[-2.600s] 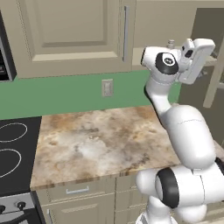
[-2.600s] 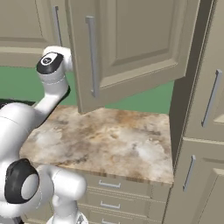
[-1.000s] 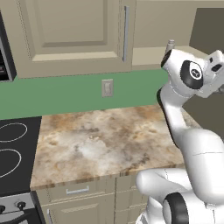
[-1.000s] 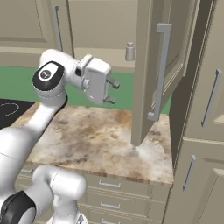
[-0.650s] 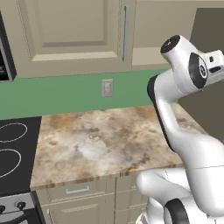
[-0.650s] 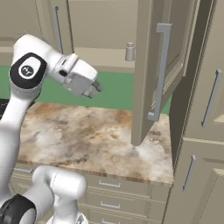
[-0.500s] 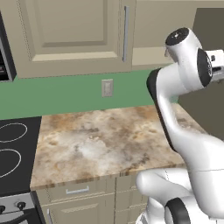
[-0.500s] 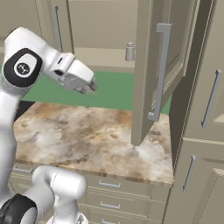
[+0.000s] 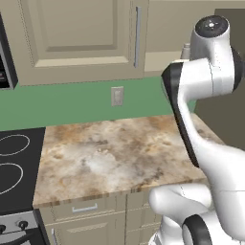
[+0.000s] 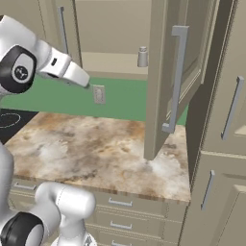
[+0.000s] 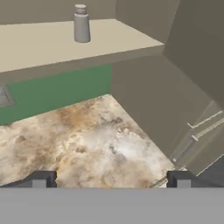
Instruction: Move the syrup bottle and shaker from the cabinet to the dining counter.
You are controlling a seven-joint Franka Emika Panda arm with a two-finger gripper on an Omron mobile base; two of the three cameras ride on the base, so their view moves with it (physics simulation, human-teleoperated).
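The shaker (image 11: 81,23), a small grey-silver capped cylinder, stands upright on the plain beige shelf of the open beige wall cabinet (image 10: 169,86), up and ahead of our two-finger gripper (image 11: 109,179), whose jaws are spread wide and empty. Below lies the tan marbled stone worktop (image 11: 83,144); we judge a raise-and-reach comes next.

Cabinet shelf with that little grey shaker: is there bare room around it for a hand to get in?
Yes. The shaker stands alone on the cabinet shelf, with bare beige board on both sides and in front. The open door hangs to its right, the tighter side. Below, the marbled worktop is bare from the stove to that door.
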